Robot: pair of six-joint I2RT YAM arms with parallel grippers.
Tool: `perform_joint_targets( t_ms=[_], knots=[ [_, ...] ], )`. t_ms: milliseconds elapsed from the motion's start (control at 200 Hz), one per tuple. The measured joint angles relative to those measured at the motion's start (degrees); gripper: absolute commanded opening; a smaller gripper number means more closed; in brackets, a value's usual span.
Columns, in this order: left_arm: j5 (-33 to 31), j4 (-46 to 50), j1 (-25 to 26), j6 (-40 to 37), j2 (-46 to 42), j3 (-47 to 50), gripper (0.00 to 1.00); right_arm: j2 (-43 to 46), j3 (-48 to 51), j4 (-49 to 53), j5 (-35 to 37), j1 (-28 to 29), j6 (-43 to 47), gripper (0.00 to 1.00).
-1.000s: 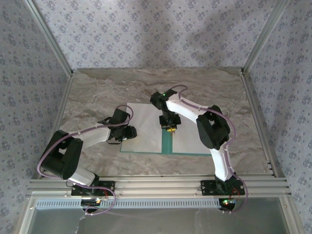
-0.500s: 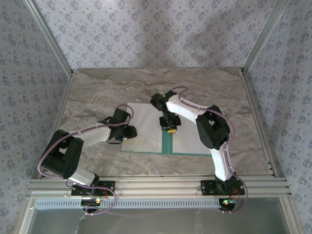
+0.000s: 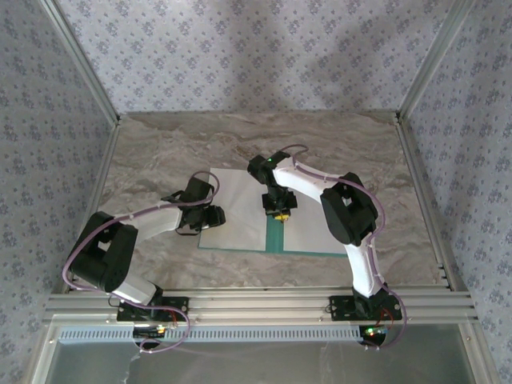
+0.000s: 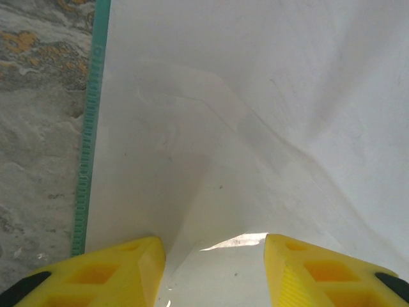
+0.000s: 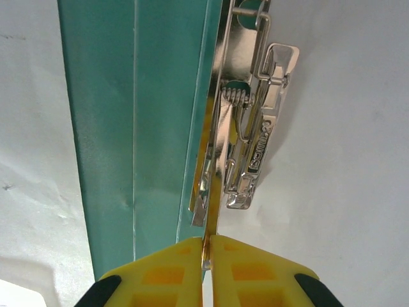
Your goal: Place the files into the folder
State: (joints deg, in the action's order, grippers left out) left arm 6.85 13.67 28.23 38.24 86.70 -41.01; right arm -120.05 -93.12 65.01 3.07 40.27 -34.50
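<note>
Folder (image 3: 273, 236) open flat mid-table, files (image 4: 255, 128) lying on its left and right halves | step: clipping, judged; right gripper (image 5: 206, 249) pinched shut on metal clip (image 5: 252, 128) at centre fold; left gripper (image 4: 214, 256) jaws apart over left sheet | next: likely careful clip lever work, sheets kept square.

- The metal clip (image 5: 252, 147) on the teal folder (image 5: 137, 128) bears a short line of stamped lettering along its shiny lever, running sideways in the right wrist view. The letters are too small and too glare-struck to make out.
- No other writing can be read.
</note>
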Motion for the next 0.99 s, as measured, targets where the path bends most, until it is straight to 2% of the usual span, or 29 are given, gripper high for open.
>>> perform_joint_targets(
  t_ms=[994],
  knots=[
    [0.2, 0.2, -0.1, 0.0, 0.0, -0.1, 0.48, 0.2, 2.7, -2.4, -0.3, -0.2, 0.0, 0.06]
  ],
)
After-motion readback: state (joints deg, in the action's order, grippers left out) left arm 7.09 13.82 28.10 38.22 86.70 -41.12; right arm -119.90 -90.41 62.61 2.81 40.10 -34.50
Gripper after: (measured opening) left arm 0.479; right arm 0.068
